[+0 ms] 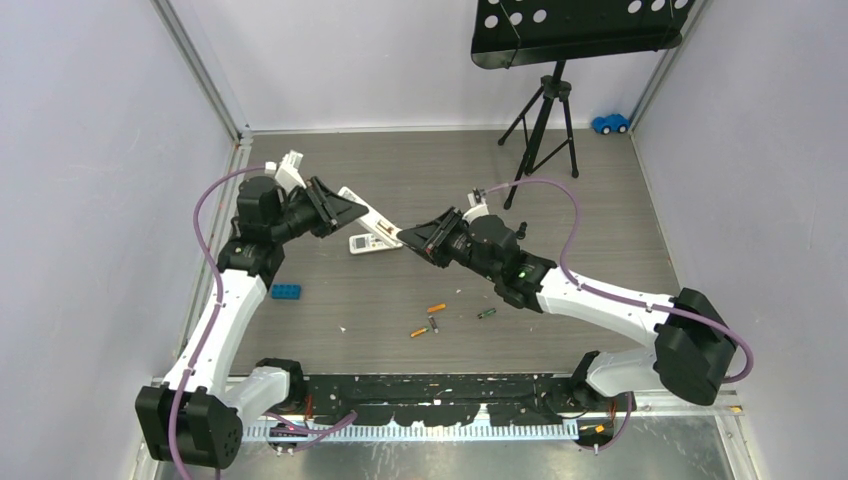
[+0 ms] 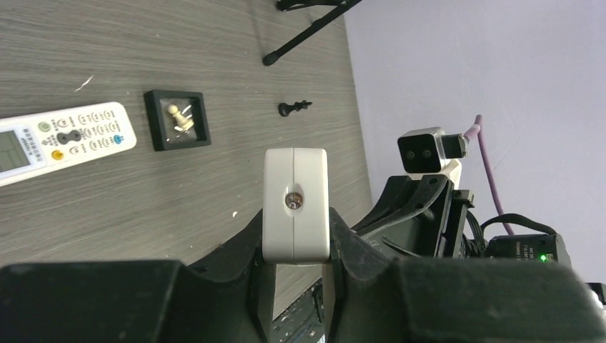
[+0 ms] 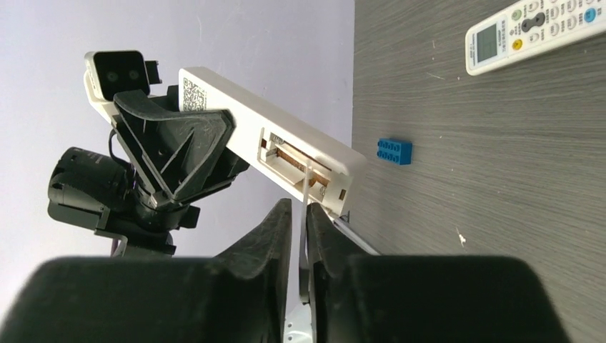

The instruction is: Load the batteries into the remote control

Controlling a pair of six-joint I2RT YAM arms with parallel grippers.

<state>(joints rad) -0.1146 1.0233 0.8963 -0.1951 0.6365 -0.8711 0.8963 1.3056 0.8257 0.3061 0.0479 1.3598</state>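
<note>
Table [image 1: 600, 210]: grey wood-grain, pale walls [image 1: 90, 150] round it, music stand [image 1: 575, 30] at the back
Left gripper [image 2: 296, 249]: clenched on one end of the remote control [image 2: 296, 171], held off the table
Remote control: long axis runs across to the right gripper [image 3: 299, 214], open battery bay [image 3: 293, 164] at that end
Right gripper: jaws nearly together round a thin white strip [image 3: 306, 189] at the bay; pinched or not, cannot tell
Batteries [image 1: 436, 307]: loose on the table, well apart from the bay, nearest the right arm [image 1: 600, 300]

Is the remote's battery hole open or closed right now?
Open. In the right wrist view the remote control has its compartment uncovered: bare metal contacts, nothing inside. The batteries lie on the table.
</note>
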